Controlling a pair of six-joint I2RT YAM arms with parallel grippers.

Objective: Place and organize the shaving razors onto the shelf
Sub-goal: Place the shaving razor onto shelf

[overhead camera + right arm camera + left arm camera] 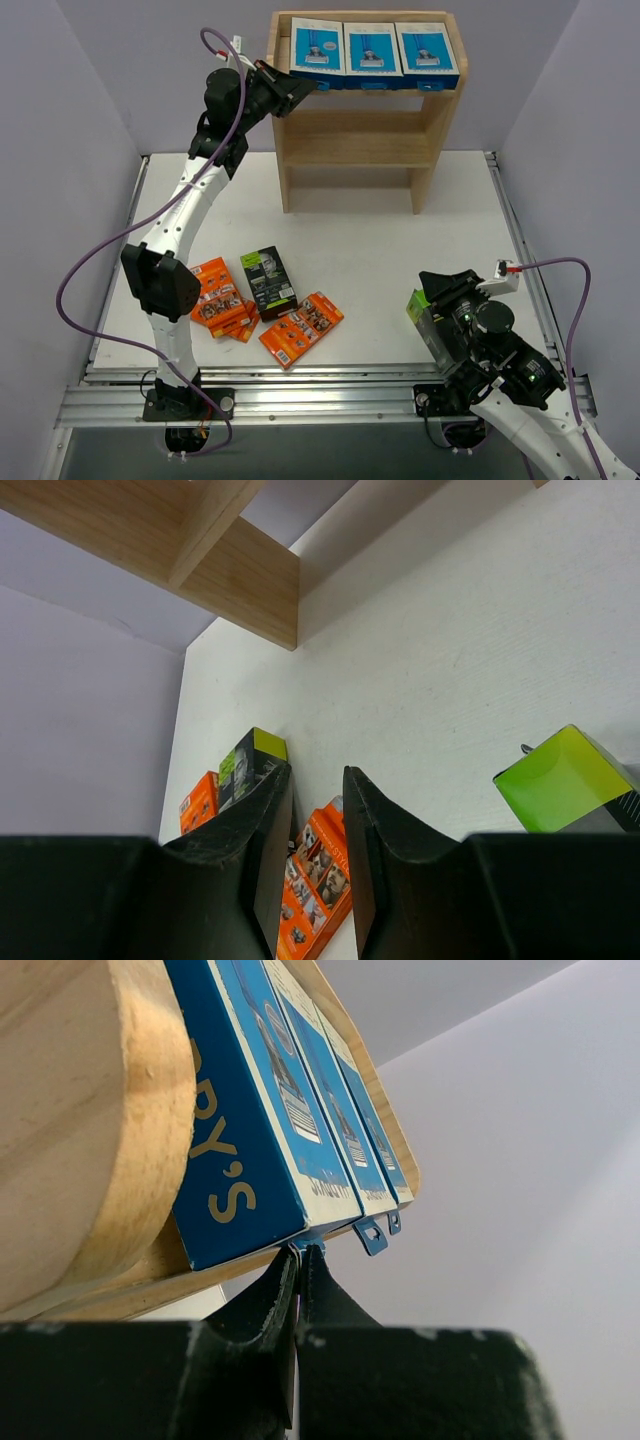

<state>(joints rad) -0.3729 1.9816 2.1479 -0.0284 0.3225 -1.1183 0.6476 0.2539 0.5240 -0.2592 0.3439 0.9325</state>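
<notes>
The left claw (301, 1252) is pinched shut, its tips at the lower near edge of the leftmost blue box (250, 1140). Three blue boxes (372, 48) sit side by side on the top tier of the shelf (350, 140), at the table's (380, 230) far edge. The right claw (315, 770) is narrowly parted and grips nothing, low at the near right, with a green box (560, 780) just beside it. Orange packs (300, 328) and a black box (268, 282) lie at the near left.

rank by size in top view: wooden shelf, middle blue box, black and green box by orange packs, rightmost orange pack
1. light wooden shelf
2-4. middle blue-and-white box, black-and-lime box, rightmost flat orange pack: look alike
</notes>
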